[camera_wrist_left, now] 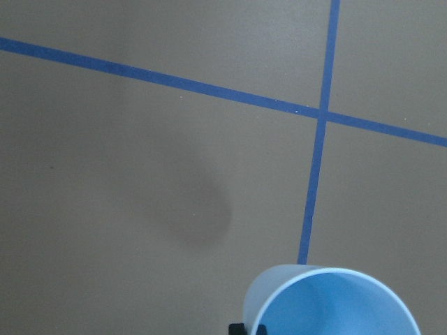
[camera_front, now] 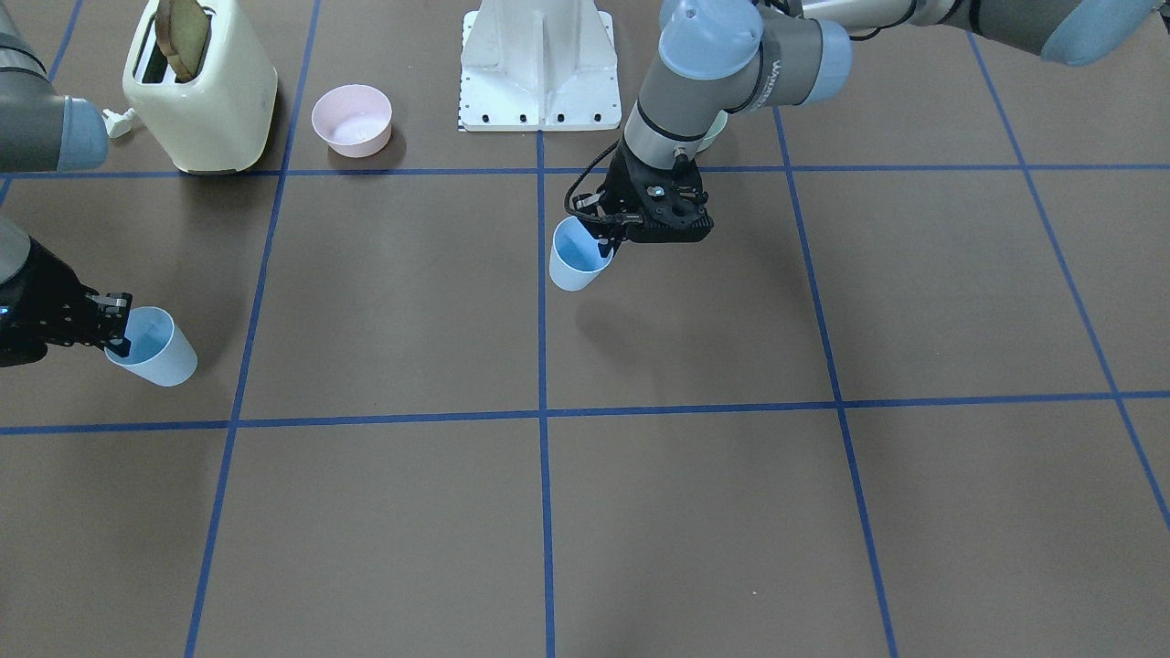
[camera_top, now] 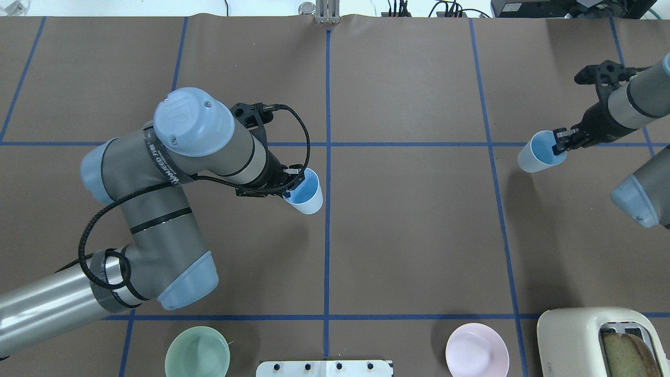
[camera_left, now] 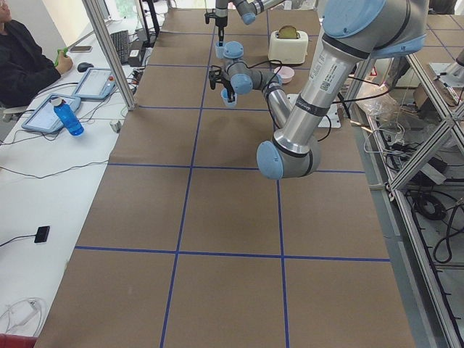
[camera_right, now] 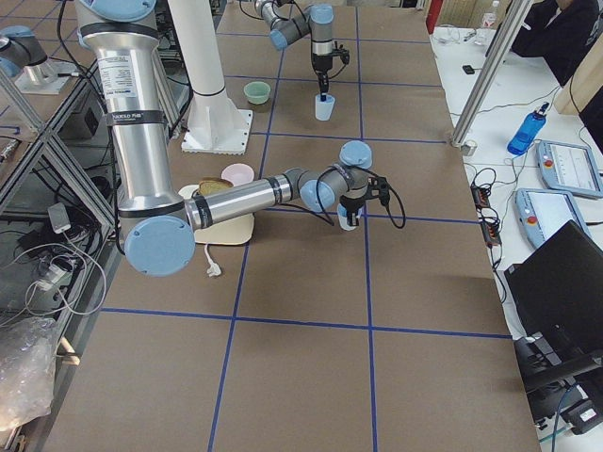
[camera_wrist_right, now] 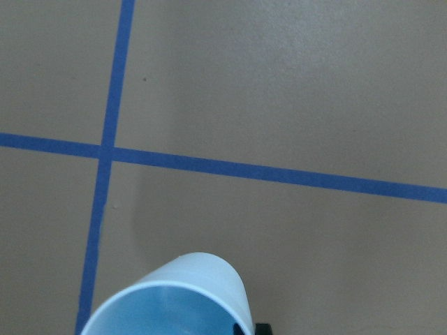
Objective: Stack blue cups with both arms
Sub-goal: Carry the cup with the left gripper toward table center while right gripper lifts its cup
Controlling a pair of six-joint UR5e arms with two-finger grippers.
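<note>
Blue cups are held one to each arm, well apart. The first cup [camera_top: 309,196] hangs tilted above the table [camera_top: 408,235], just left of the centre tape line [camera_top: 327,251], and its shadow lies separate from it on the surface. The left gripper [camera_top: 291,183] is closed on its rim, one finger inside and one outside. The second cup [camera_top: 536,154] is out toward the table's right end, past the next tape line [camera_top: 502,235]. It is tilted too, its rim pinched the same way by the right gripper [camera_top: 562,140]; whether its base touches the table I cannot tell. Brown table surface lies between the cups. Along the robot's edge stand the mint-green bowl [camera_top: 197,352], white pedestal [camera_top: 324,368], pink bowl [camera_top: 477,350] and toaster [camera_top: 576,340], all well apart from both cups.
</note>
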